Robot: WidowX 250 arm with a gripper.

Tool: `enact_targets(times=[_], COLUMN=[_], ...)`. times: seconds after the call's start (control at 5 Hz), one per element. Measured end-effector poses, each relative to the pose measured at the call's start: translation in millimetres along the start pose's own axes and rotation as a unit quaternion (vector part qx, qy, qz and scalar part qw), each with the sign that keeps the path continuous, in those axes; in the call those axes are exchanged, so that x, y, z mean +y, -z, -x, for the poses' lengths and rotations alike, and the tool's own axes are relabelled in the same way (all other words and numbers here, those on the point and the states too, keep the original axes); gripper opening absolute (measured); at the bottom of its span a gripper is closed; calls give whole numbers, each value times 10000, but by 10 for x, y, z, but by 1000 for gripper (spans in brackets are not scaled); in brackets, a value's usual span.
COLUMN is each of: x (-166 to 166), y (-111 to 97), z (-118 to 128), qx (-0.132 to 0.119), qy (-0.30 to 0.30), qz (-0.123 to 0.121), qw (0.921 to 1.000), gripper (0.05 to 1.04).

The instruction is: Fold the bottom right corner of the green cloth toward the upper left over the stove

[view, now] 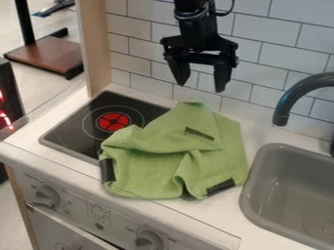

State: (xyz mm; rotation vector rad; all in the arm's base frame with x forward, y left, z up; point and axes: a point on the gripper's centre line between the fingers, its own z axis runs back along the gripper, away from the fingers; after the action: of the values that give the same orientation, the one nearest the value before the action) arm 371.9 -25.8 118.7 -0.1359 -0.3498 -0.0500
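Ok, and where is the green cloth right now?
In the camera view, the crumpled green fabric cloth lies mid-counter, partly over the black stove plate, left of the grey sink in the picture.

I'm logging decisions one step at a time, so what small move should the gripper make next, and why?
Probably ease the gripper down toward the raised peak at the back of the green cloth. Its fingers are open and empty near that peak, which looks pinchable; the cloth lies rumpled across the cooktop and counter.
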Motion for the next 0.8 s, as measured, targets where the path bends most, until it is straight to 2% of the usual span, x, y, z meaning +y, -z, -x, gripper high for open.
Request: enact_targets(times=[0.2, 0.4, 0.6, 0.8], x=[6, -36, -216, -272], y=[109, 286, 433, 502], z=[87, 332, 557, 723], qx=[201, 537, 718, 763], qy=[-11, 224, 530, 730], qz=[-4, -121, -88, -173], qw=[9998, 9982, 9960, 9943], gripper=[999, 999, 999, 999])
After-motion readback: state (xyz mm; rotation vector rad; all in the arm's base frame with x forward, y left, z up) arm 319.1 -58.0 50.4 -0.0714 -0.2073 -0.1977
